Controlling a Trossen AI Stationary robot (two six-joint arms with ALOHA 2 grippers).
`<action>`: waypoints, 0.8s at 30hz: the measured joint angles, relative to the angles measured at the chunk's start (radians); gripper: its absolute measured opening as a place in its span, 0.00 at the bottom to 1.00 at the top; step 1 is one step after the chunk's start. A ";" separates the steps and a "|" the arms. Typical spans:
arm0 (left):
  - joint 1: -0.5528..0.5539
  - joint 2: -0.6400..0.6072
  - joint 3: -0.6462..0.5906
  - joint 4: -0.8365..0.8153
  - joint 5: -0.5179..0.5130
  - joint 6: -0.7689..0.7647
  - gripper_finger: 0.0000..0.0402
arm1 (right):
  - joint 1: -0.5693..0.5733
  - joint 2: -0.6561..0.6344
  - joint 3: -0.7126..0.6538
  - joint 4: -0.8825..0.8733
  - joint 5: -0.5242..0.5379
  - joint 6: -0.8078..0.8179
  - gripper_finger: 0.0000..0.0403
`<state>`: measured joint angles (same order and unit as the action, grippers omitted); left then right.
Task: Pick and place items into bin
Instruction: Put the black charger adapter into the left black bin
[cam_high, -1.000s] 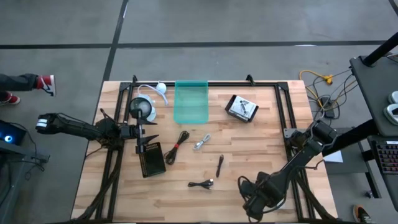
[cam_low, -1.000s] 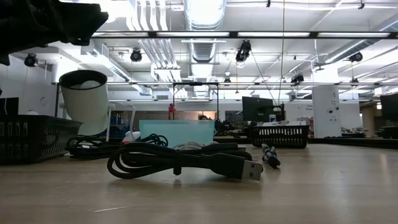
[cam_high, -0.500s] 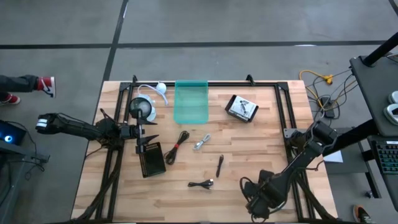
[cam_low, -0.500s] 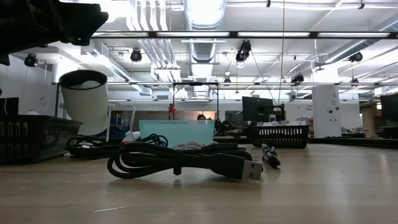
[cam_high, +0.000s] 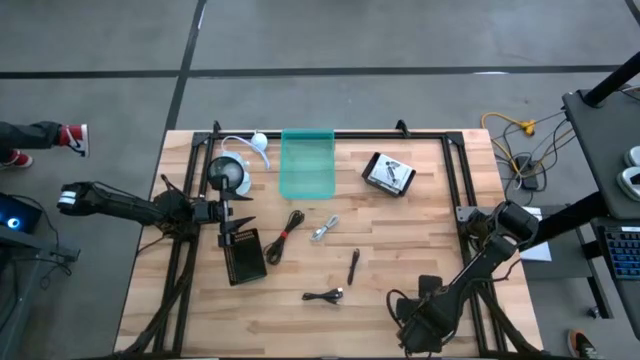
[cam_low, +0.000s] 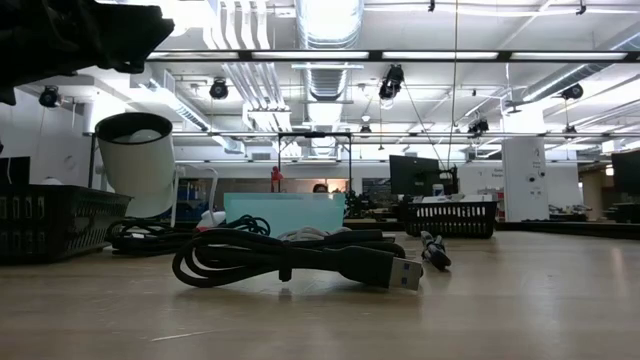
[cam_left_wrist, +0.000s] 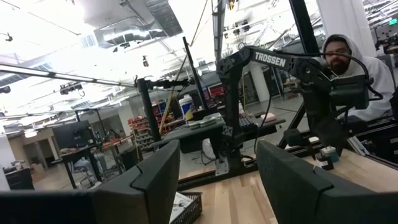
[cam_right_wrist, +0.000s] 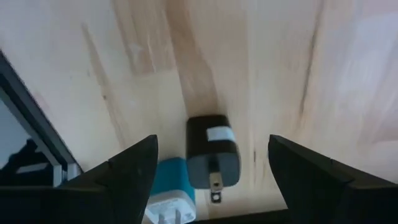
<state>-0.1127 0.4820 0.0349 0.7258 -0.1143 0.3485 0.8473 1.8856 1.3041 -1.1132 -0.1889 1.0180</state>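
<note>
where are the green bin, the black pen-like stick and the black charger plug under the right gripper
green bin (cam_high: 306, 166), high view, on its floor
black pen-like stick (cam_high: 354, 267), high view, mid-shaft
black charger plug (cam_right_wrist: 213, 152), right wrist view, on its body

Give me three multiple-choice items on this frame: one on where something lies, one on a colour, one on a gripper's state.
1. Where does the green bin stand?
A. At the table's far edge, about the middle
B. At the near right corner
C. Under the left arm

2. What colour is the charger plug lying between the right gripper's fingers in the right wrist view?
A. Red
B. Black
C. Yellow

3. How does the right gripper stand?
A. Shut on a cable
B. Shut on the plug
C. Open over the table, fingers wide apart

Answers:
1 A: the high view shows the bin against the far frame rail, midway across.
2 B: the plug is black with a pale label, next to a blue and white plug.
3 C: the right wrist view shows both fingers spread well clear of the plug.
</note>
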 joint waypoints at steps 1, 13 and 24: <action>0.000 0.000 0.000 0.000 0.000 0.000 0.49 | 0.004 0.001 0.000 -0.004 0.000 -0.001 0.70; 0.000 0.000 0.000 0.000 0.000 0.000 0.49 | 0.050 0.002 -0.025 -0.005 0.005 0.002 0.63; 0.000 0.000 0.000 0.000 0.000 0.000 0.49 | 0.052 0.002 -0.082 0.048 0.006 0.000 0.62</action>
<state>-0.1127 0.4820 0.0349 0.7254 -0.1142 0.3485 0.8993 1.8874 1.2225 -1.0654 -0.1828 1.0184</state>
